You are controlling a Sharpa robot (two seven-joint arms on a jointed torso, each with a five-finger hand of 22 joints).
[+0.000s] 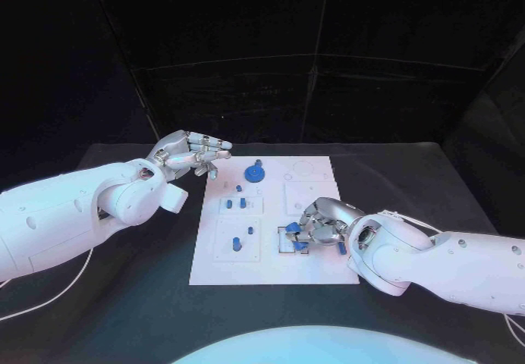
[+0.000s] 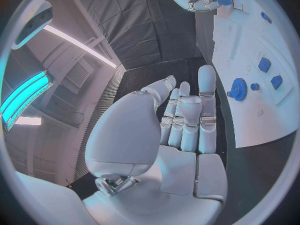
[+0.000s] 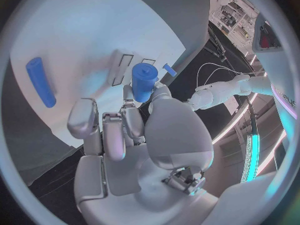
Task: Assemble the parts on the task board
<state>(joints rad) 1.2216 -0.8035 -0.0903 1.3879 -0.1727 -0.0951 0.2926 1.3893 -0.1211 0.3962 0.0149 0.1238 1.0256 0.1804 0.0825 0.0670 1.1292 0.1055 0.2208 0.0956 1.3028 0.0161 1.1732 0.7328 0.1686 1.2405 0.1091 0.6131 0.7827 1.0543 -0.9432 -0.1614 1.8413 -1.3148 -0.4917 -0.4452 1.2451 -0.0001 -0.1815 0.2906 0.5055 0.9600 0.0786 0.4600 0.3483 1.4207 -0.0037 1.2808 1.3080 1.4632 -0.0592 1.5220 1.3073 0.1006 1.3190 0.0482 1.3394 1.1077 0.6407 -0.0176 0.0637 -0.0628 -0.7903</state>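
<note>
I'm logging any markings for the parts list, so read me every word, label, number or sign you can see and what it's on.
No readable text in these views.
The task board carries only outlines and slots, no lettering that can be read.
The blue part held by the right hand is plain.
The left hand shows no markings.

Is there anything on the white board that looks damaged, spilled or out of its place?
Nothing stands out. The task board lies flat and looks intact, with blue parts on it, among them a gear. The right hand holds a blue part; the left hand holds nothing.
</note>
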